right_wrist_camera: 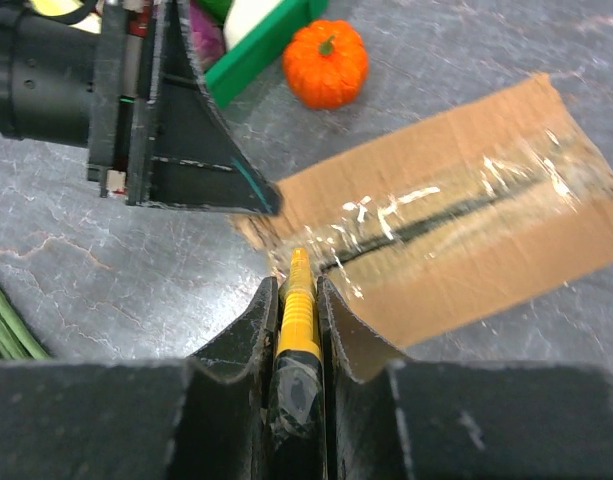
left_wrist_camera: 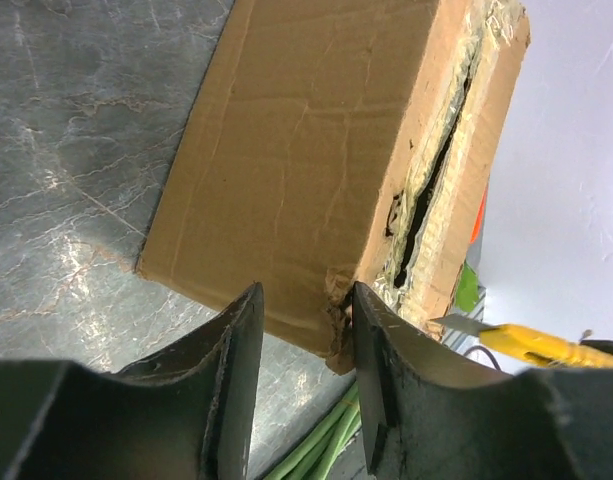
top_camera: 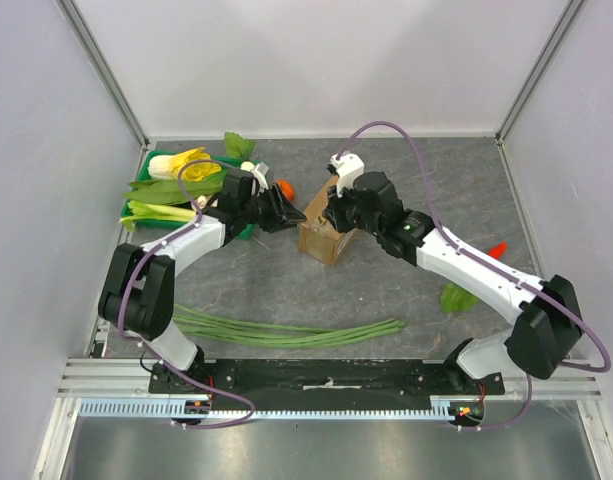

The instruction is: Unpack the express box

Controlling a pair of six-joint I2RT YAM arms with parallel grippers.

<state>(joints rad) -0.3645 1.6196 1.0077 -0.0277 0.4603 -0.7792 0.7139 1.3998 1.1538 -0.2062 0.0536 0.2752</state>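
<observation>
Status: unpacking begun, not complete.

The express box [top_camera: 324, 238] sits on the tabletop [top_camera: 436, 180] between the two hands, directly ahead of each set of fingertips.

The right hand [right_wrist_camera: 299, 290] is clamped on a yellow utility knife [right_wrist_camera: 298, 312]. The blade end points at the near end of the box's taped seam [right_wrist_camera: 436, 215]. A dark slit shows along that seam under the clear tape, so the cut appears largely made. I cannot tell whether it runs the full length.

The left hand [left_wrist_camera: 304, 300] has its jaws partly apart, with the torn lower corner of the box just in front of them. One finger [left_wrist_camera: 371, 330] touches that corner, and no firm pinch is evident.

Outstanding, in my judgement: finish the slit, fold back the flaps and lift out the contents. The flaps are closed and nothing inside is visible.
</observation>
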